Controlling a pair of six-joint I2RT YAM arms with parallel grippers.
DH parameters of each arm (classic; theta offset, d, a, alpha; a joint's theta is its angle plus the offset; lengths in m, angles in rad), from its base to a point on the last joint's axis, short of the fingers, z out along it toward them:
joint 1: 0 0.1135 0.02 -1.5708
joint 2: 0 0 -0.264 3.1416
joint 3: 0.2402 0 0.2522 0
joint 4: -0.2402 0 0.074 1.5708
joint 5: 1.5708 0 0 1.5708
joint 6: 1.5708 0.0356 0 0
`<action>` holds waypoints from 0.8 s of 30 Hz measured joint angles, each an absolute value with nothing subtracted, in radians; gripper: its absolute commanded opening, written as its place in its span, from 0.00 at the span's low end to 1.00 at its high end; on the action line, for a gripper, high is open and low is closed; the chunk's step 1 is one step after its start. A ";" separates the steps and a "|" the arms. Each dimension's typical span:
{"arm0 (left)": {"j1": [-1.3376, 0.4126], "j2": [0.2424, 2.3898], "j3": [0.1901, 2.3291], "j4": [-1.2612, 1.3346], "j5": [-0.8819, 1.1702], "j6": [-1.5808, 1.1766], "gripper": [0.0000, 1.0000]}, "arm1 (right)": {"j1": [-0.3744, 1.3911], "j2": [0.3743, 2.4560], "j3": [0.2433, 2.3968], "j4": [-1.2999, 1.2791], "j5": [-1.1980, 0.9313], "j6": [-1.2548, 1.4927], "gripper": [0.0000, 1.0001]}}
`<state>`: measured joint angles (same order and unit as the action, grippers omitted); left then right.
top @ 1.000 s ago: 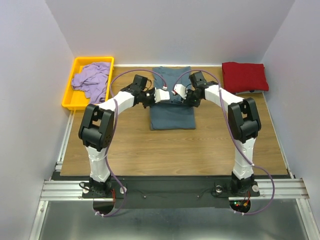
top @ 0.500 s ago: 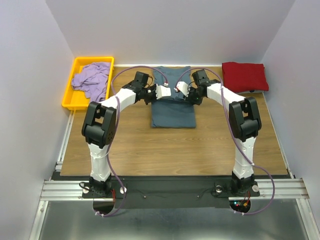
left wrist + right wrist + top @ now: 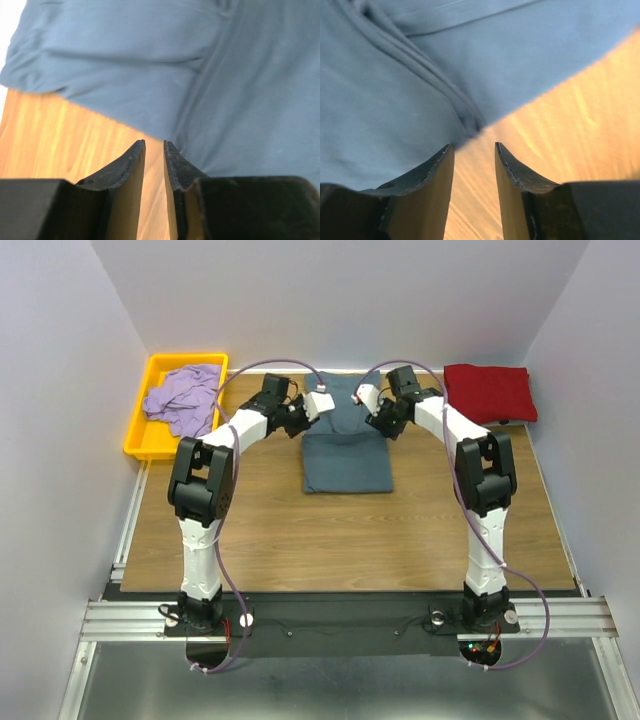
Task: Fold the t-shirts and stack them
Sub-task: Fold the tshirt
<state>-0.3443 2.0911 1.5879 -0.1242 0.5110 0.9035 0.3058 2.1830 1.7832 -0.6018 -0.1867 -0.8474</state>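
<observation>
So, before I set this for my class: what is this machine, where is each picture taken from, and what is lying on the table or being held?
These are two robot arms, a left arm and a right arm, bolted at the near edge of a table. The wide picture looks down from above and behind them. The two close pictures come from a camera on each wrist. The dark prongs at the bottom of those are the left gripper and the right gripper. Each is over an edge of the blue-grey shirt in the middle, jaws apart, holding nothing. A folded red shirt lies far right. A crumpled purple shirt lies in a yellow tray far left.
</observation>
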 measured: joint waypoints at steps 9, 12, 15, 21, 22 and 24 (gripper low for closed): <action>-0.281 1.964 1.560 -0.072 0.550 0.622 0.28 | 0.216 2.121 1.832 -0.598 -0.256 -0.629 0.33; -0.280 1.908 1.523 -0.054 0.620 0.503 0.22 | 0.197 2.082 1.800 -0.596 -0.349 -0.543 0.25; -0.286 1.913 1.512 -0.043 0.689 0.384 0.19 | 0.199 2.079 1.788 -0.598 -0.456 -0.464 0.22; -0.290 2.035 1.511 0.007 0.770 0.191 0.19 | 0.210 2.156 1.804 -0.599 -0.640 -0.334 0.20; -0.290 2.064 1.512 0.014 0.776 0.168 0.19 | 0.210 2.174 1.813 -0.598 -0.650 -0.321 0.20; -0.288 2.116 1.522 0.017 0.786 0.128 0.19 | 0.210 2.248 1.851 -0.597 -0.672 -0.291 0.20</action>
